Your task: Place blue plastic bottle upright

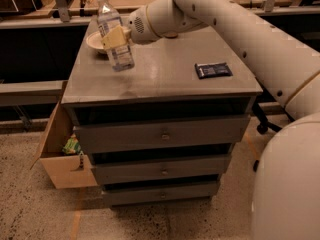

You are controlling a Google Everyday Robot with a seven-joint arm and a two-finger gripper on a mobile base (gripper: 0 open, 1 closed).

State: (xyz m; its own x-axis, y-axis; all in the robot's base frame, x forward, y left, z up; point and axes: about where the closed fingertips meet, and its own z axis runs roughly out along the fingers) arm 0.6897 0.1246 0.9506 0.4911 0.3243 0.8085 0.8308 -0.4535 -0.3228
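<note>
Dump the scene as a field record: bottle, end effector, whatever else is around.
bottle: near upright, slight tilt, capped, back-left of cabinet top
base contact: cannot tell
end effector: shut round bottle's middle
bowl: behind bottle
dark packet: flat, right of top
cardboard box: floor, left of cabinet

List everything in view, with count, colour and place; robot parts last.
blue plastic bottle: one, clear with white cap, roughly upright over the cabinet top's left rear, in the gripper
bowl: one, cream, behind the bottle
packet: one, dark blue, flat on the top's right side
drawer cabinet: one, grey, three drawers, centre
cardboard box: one, brown, beside the cabinet's lower left
gripper: one, pale yellow, shut on the bottle
arm: one, white, reaching from the right
</note>
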